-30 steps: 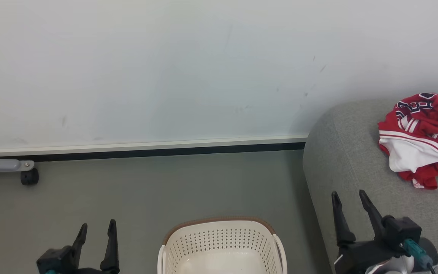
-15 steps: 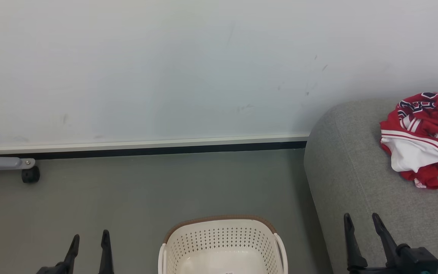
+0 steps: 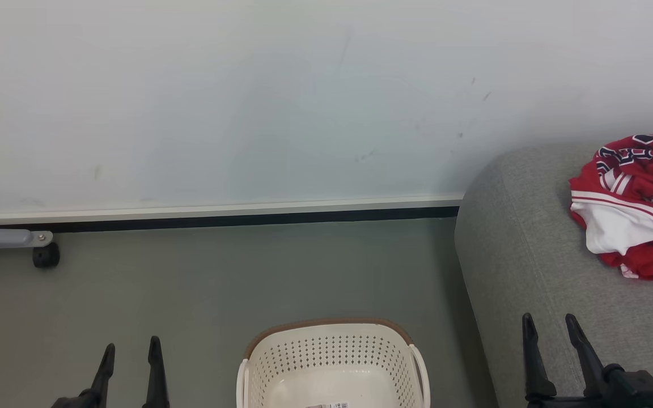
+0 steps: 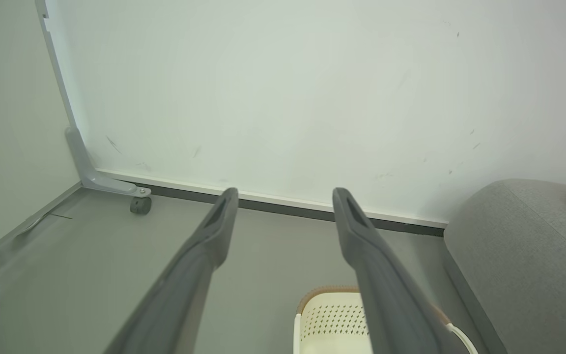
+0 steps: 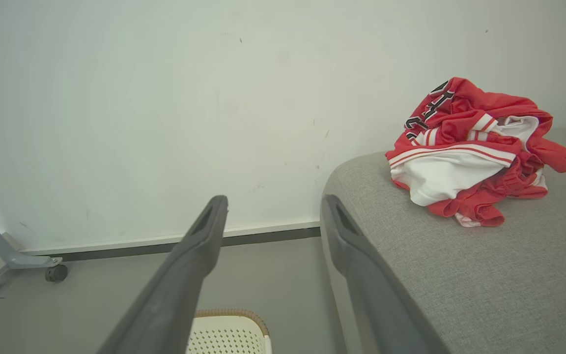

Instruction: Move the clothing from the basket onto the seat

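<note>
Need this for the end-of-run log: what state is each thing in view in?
clothing: crumpled in one heap on the seat.
basket: upright on the floor, no clothing in its visible part.
seat: bears the clothing heap.
left gripper: open, fingers holding nothing.
right gripper: open, fingers holding nothing.

Coarse woven cloth on the seat (image 3: 530,238), grey and matt. Thin, smooth synthetic fabric in the clothing (image 3: 627,209), crumpled, with a faint sheen. Smooth perforated cream plastic for the basket (image 3: 332,357), slightly glossy, under a brown woven-look rim (image 3: 326,323). Matt and even across the grey floor (image 3: 247,272); painted, matt and scuffed on the wall (image 3: 247,102). Dark matt plastic or rubber on left gripper (image 3: 132,343) and right gripper (image 3: 548,317). Grey painted metal, by the look of it, on the bracket (image 3: 3,238) above a black caster (image 3: 46,256).
</note>
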